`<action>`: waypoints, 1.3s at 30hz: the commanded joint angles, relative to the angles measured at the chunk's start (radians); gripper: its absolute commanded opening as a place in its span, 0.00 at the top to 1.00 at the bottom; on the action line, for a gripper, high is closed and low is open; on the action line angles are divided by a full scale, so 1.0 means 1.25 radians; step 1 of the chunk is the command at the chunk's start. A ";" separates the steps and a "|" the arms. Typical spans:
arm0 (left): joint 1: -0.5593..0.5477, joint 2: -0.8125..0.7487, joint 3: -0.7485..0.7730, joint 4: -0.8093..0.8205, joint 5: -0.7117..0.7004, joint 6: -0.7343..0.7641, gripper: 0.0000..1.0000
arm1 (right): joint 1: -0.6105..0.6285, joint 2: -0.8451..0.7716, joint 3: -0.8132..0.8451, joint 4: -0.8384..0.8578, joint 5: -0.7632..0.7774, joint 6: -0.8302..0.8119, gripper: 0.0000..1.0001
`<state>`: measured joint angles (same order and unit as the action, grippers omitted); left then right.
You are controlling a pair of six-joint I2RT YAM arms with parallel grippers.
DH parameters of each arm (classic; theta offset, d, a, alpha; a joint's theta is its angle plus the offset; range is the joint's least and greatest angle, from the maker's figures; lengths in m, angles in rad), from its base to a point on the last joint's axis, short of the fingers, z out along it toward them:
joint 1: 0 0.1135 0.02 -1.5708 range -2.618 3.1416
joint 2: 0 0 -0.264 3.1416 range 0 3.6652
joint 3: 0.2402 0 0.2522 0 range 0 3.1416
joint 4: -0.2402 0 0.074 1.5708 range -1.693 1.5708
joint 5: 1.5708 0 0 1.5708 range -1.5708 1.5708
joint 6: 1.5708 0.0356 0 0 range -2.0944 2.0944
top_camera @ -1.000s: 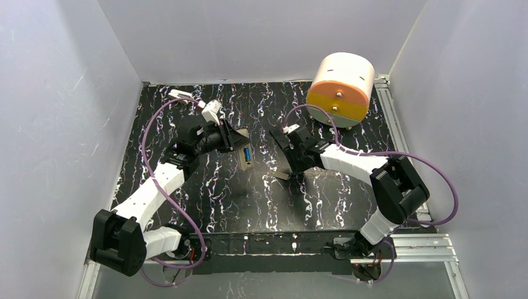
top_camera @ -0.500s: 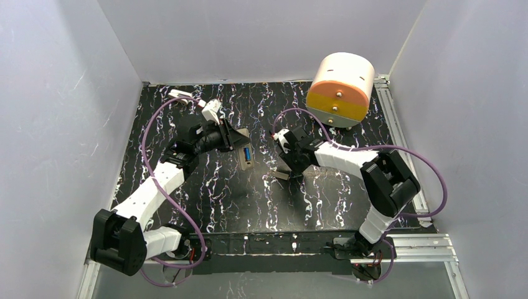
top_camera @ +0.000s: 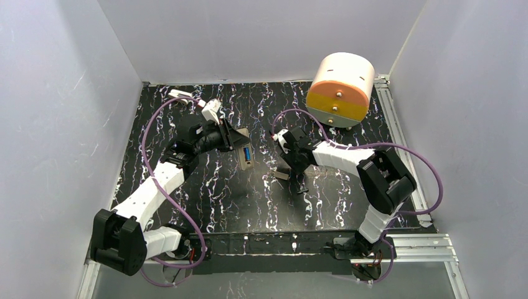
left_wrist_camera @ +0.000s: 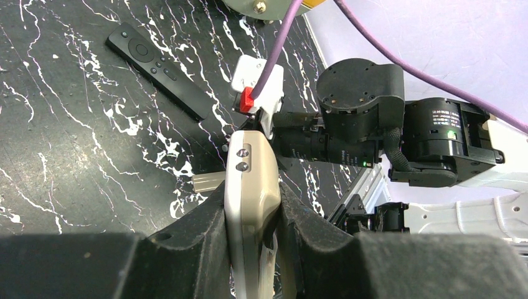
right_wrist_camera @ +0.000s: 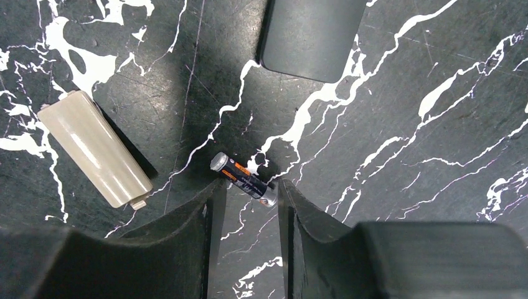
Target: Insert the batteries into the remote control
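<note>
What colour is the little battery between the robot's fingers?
The battery is black with orange markings and silver ends, best seen in the right wrist view.

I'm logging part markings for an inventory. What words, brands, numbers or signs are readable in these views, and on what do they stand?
Nothing reads clearly enough to quote.
The battery: orange and white print on a dark jacket, too small to read.
The motor housing on the right arm: lines of pale small print, blurred.
The black remote: button symbols, too small to make out.
The remote control: no print on the side that shows.
</note>
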<state>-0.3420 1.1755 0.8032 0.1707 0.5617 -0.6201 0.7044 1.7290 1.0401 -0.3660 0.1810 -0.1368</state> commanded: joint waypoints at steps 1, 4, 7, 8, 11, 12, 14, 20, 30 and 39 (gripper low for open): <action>0.005 -0.006 0.030 0.008 0.016 0.010 1.00 | 0.003 0.007 0.035 -0.019 -0.001 0.007 0.54; 0.005 -0.009 0.027 0.008 0.006 0.009 1.00 | 0.002 -0.026 0.062 -0.044 0.018 0.091 0.49; 0.007 -0.013 0.023 0.005 -0.002 0.009 1.00 | 0.003 -0.103 0.067 -0.087 0.083 0.233 0.41; 0.007 -0.014 0.022 0.005 -0.003 0.009 1.00 | 0.002 -0.127 0.060 -0.111 0.078 0.281 0.40; 0.007 -0.012 0.017 0.005 -0.006 0.012 1.00 | 0.003 -0.185 0.005 -0.204 0.015 0.404 0.38; 0.007 -0.011 0.017 0.005 -0.008 0.013 1.00 | 0.003 -0.203 -0.022 -0.227 -0.010 0.436 0.38; 0.007 -0.008 0.016 0.005 -0.009 0.015 1.00 | 0.007 -0.248 -0.078 -0.255 -0.025 0.498 0.36; 0.007 -0.008 0.015 0.005 -0.013 0.017 1.00 | 0.028 -0.398 -0.152 -0.275 -0.088 0.524 0.34; 0.006 -0.016 0.015 0.006 0.009 0.036 1.00 | 0.039 -0.382 -0.190 -0.291 -0.032 0.659 0.38; 0.007 -0.050 0.005 0.059 0.101 0.036 1.00 | 0.040 -0.424 -0.202 -0.207 0.091 0.886 0.39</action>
<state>-0.3393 1.1702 0.8032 0.1905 0.6186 -0.5831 0.7486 1.2320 0.7883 -0.6865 0.2035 0.8066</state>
